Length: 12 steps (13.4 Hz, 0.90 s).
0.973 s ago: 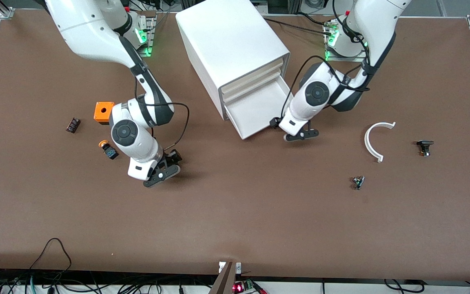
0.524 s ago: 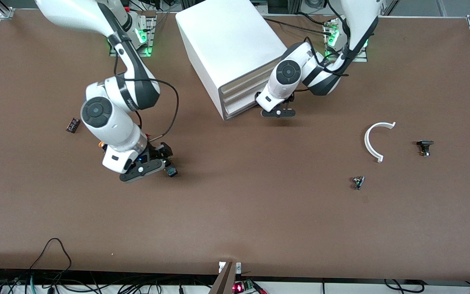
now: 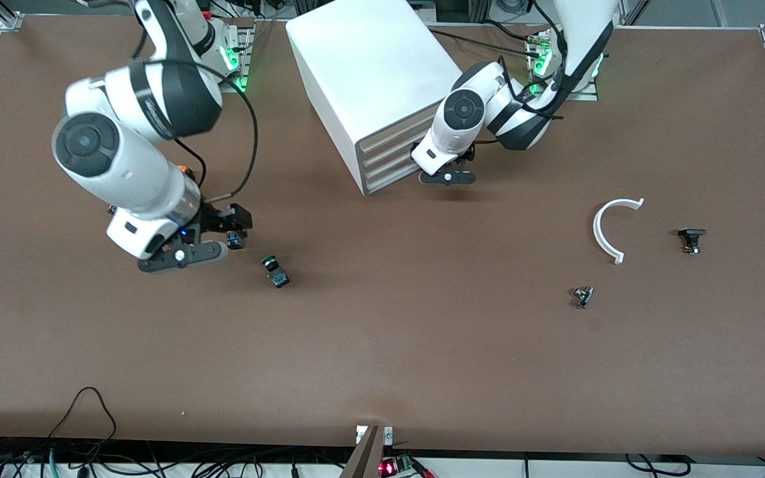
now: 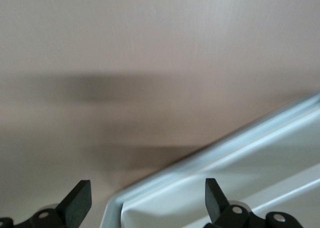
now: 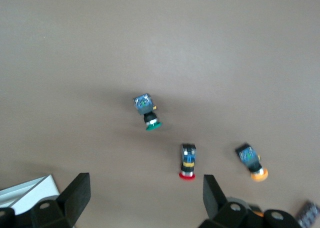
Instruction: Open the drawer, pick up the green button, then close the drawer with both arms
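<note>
The drawer [image 3: 390,180], lowest of four in the white cabinet [image 3: 369,66], is closed flush with the others. My left gripper [image 3: 447,177] is open right in front of it at the end toward the left arm; in the left wrist view [image 4: 146,203] a white drawer corner [image 4: 200,188] lies between the spread fingers. The green-capped button [image 3: 274,270] lies on its side on the table, nearer to the front camera than the cabinet. My right gripper [image 3: 204,255] is open and empty, up over the table beside the button. The right wrist view [image 5: 145,198] shows the green button [image 5: 146,111] below.
A red-capped button [image 5: 188,162] and an orange-capped button [image 5: 252,161] lie near the green one, under the right arm. A white curved piece [image 3: 611,226] and two small dark parts [image 3: 691,239] [image 3: 582,296] lie toward the left arm's end.
The drawer went from pulled out to closed, with the left gripper following it in. The right gripper let go of the green button on the table, then rose and moved toward its own end.
</note>
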Each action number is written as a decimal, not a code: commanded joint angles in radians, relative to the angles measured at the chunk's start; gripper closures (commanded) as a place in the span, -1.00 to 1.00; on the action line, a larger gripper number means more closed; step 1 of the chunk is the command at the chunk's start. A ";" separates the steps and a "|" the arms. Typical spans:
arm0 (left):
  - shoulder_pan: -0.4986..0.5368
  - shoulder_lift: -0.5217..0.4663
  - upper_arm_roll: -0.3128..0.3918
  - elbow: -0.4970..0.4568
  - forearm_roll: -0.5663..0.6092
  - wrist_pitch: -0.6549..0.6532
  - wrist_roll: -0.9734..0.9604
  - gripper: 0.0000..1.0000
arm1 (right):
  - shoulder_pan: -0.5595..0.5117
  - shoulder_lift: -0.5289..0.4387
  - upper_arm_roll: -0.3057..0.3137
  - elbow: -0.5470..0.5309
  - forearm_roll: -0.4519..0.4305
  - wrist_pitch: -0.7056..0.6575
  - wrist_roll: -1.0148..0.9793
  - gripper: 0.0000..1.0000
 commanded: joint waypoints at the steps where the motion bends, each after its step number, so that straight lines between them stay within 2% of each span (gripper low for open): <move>1: 0.097 -0.103 0.036 0.087 0.042 -0.029 -0.009 -1.00 | -0.055 -0.061 0.008 0.037 0.009 -0.106 0.041 -1.00; 3: 0.135 -0.170 0.103 0.150 0.042 -0.095 0.044 -1.00 | -0.156 -0.117 0.008 0.033 0.006 -0.135 0.035 -1.00; 5: 0.163 -0.222 0.152 0.214 0.042 -0.234 0.234 -1.00 | -0.237 -0.160 0.005 0.037 0.007 -0.218 0.035 -1.00; 9: 0.194 -0.337 0.304 0.343 0.042 -0.507 0.578 -1.00 | -0.250 -0.190 -0.048 0.074 -0.032 -0.351 0.025 -1.00; 12: 0.195 -0.390 0.401 0.409 0.067 -0.630 0.770 -1.00 | -0.288 -0.211 -0.122 0.112 -0.049 -0.404 -0.179 -1.00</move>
